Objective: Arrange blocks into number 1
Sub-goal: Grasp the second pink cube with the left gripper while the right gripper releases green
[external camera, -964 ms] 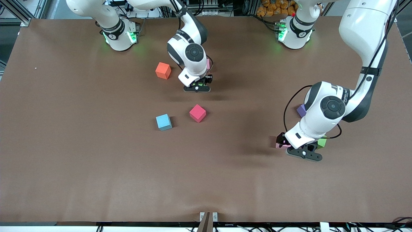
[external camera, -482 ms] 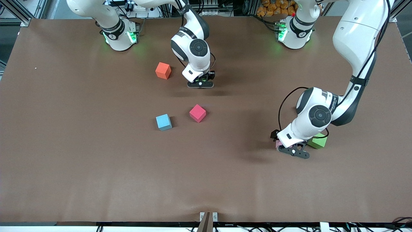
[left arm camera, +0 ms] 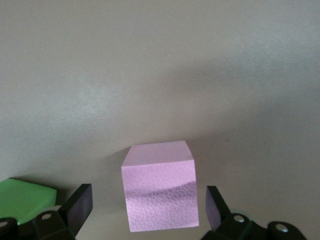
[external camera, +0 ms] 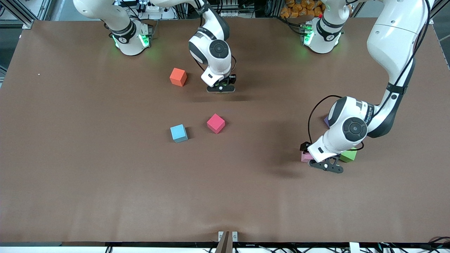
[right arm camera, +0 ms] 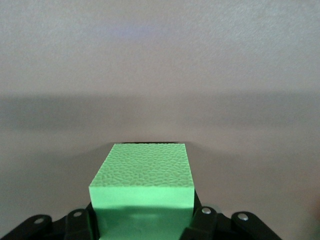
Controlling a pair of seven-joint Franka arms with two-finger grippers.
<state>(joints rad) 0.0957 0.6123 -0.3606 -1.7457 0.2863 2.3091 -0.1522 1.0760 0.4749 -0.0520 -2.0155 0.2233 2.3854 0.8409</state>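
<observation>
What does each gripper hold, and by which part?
Right gripper: a green block, by two opposite side faces. Left gripper: nothing; open around a pink block.

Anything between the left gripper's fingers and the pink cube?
No. In the left wrist view the open left gripper straddles the pink cube, with bare gaps beside each finger.

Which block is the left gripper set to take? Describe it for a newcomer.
The right gripper holds a second green block by the orange cube; at the left arm's end of the table, the left gripper hangs low, fingers open. Between them sits the light pink block, beside a lime green block, the only pink one there.
</observation>
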